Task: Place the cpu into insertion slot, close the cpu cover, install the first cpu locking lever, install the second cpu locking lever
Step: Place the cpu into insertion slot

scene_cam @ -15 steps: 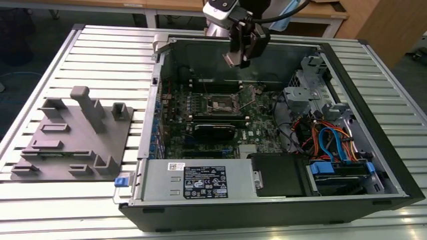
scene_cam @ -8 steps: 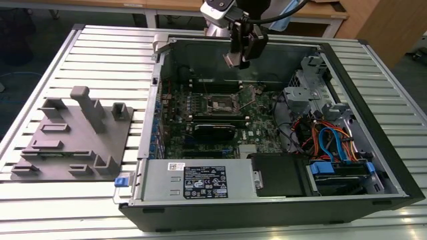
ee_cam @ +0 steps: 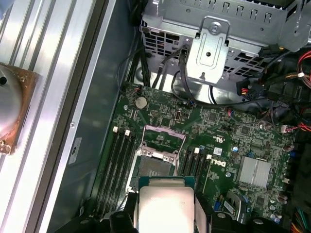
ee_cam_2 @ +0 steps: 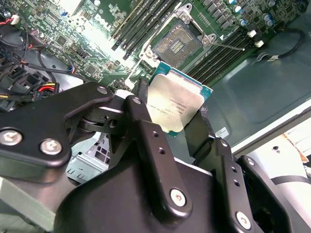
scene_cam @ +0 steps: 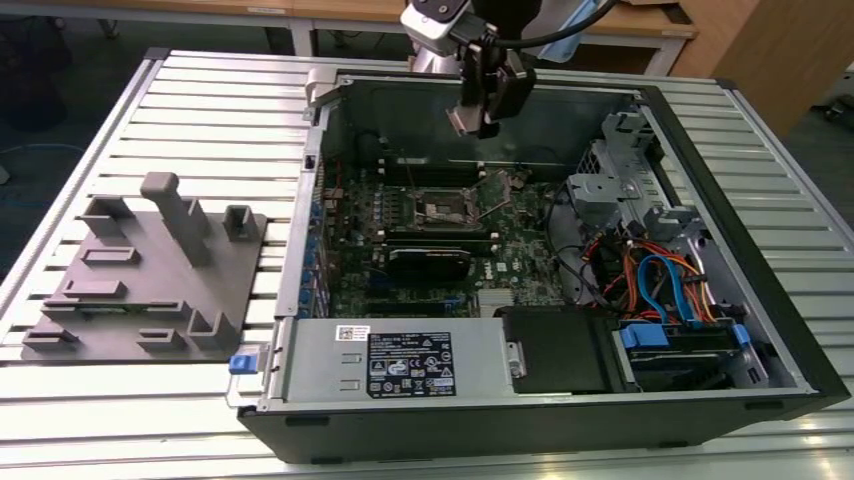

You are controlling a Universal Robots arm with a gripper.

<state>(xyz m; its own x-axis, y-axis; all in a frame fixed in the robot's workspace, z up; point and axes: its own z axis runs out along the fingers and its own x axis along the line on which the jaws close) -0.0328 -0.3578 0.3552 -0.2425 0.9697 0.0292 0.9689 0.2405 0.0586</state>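
My gripper (scene_cam: 478,118) hangs above the back of the open computer case, shut on the cpu (ee_cam_2: 177,104), a thin square chip with a silver-grey face. In both wrist views the chip sits between the black fingers (ee_cam_2: 141,131), held by its edges. The insertion slot (scene_cam: 445,208) lies below on the green motherboard, its dark centre bare (ee_cam_2: 177,42). In the first wrist view the cpu (ee_cam: 165,206) hovers just beside the insertion slot (ee_cam: 154,167), well above it. The cpu cover (ee_cam: 164,137) stands flipped open on the slot's right side in the exterior view.
Long black memory slots (ee_cam: 119,165) flank the socket. A black card (scene_cam: 427,262) lies in front of it. A metal drive cage (scene_cam: 621,190) and coloured cables (scene_cam: 654,285) fill the exterior view's right. A grey fixture block (scene_cam: 147,270) rests on the slatted table.
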